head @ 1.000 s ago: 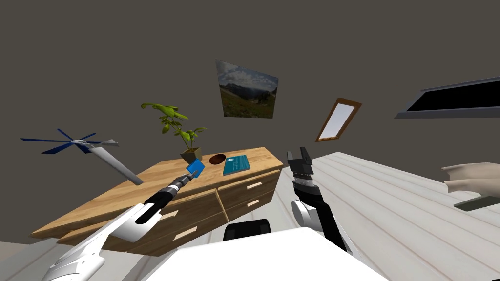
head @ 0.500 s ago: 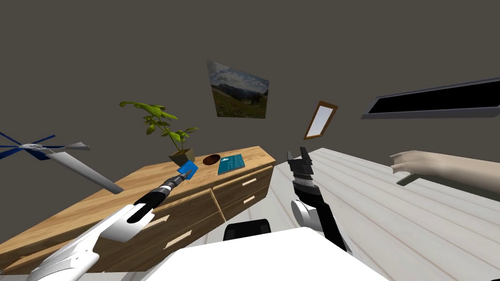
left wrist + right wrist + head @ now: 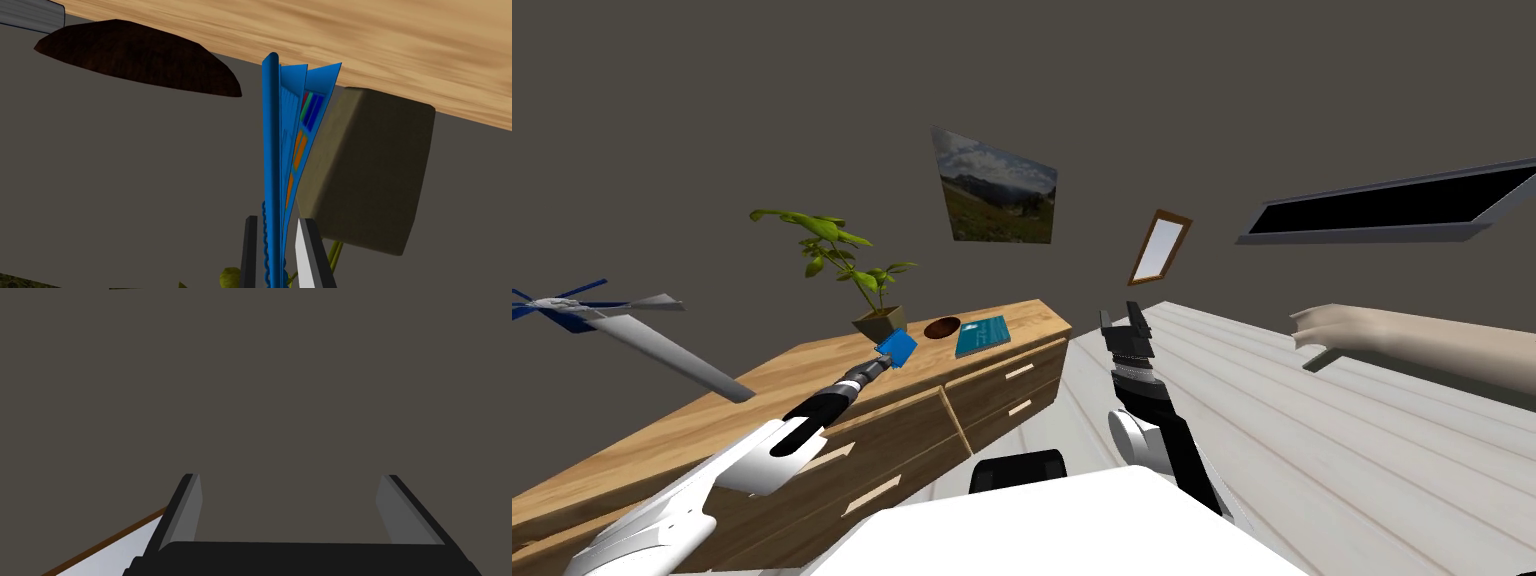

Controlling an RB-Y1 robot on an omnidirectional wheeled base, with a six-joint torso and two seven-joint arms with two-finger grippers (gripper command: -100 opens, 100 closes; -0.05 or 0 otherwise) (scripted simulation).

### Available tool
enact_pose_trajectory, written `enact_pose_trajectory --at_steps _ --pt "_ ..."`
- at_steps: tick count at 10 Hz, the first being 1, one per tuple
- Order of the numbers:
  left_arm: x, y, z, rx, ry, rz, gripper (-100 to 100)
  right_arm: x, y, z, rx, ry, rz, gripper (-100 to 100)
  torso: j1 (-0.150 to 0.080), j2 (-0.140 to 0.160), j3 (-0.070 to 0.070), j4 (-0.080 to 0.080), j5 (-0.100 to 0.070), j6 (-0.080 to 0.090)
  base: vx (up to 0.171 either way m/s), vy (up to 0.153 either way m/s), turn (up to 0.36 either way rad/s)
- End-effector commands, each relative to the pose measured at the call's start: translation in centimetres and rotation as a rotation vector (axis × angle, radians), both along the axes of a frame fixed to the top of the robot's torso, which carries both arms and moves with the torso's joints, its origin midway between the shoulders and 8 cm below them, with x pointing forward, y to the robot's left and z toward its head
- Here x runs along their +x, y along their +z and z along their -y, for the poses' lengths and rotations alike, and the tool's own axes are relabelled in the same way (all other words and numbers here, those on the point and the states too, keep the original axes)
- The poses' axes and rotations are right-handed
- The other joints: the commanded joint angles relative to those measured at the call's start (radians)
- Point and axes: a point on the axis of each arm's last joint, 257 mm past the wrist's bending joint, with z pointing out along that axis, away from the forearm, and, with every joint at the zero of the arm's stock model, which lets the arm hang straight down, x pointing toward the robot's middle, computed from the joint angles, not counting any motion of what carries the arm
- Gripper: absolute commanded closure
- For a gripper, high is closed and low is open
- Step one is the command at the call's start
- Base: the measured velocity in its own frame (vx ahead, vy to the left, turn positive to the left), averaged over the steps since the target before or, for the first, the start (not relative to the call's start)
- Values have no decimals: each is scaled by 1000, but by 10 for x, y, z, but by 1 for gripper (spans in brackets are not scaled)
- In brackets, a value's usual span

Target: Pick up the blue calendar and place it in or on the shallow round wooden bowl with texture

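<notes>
Blue leaves are seen pinched between the narrowed fingers of the left gripper (image 3: pixel 277 232). The blue calendar (image 3: pixel 285 145) is gripped near its coil binding and carried above the wooden surface (image 3: pixel 762 385) of the dresser. It is held edge-on with its pages fanning slightly, probably so that the thin stack is clamped across its flat faces.

The dark brown round bowl (image 3: pixel 942 327) is set toward the right end of the surface, near the far edge. It lies between the square plant pot (image 3: pixel 877 322) and a teal book (image 3: pixel 983 336). The calendar is held close beside the pot and short of the bowl.

Room for moving is judged tight on the pot's side, where leaves also hang near the grip. Open air is seen over the bowl, and the book lies flat beyond it, so a release above the bowl's middle looks unobstructed. The right gripper (image 3: pixel 1124 322) is raised off the surface's right end, with its fingers spread wide and nothing held.
</notes>
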Motion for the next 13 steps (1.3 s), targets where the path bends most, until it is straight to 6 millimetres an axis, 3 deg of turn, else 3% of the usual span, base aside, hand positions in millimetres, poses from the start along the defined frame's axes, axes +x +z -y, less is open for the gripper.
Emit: enact_pose_trajectory --at_steps 1,2,3,4,12,13 --pt "0 0 0 0 0 0 100 0 0 0 0 0 0 0 0 0 0 0 0 0 0 0 0" --pt "0 0 0 0 0 0 100 0 0 0 0 0 0 0 0 0 0 0 0 0 0 0 0" --pt "0 0 0 0 0 -1 0 0 0 0 0 0 0 0 0 0 0 0 0 0 0 0 0" --pt "1 -1 13 4 -24 -6 100 0 0 0 0 0 0 0 0 0 0 0 0 0 44 30 218" --pt "2 -4 107 -1 -167 -11 100 0 0 0 0 0 0 0 0 -3 -1 0 -1 0 75 28 194" --pt "3 -2 99 1 -157 -11 100 0 0 0 0 0 0 0 1 -3 -1 0 -1 0 29 9 31"
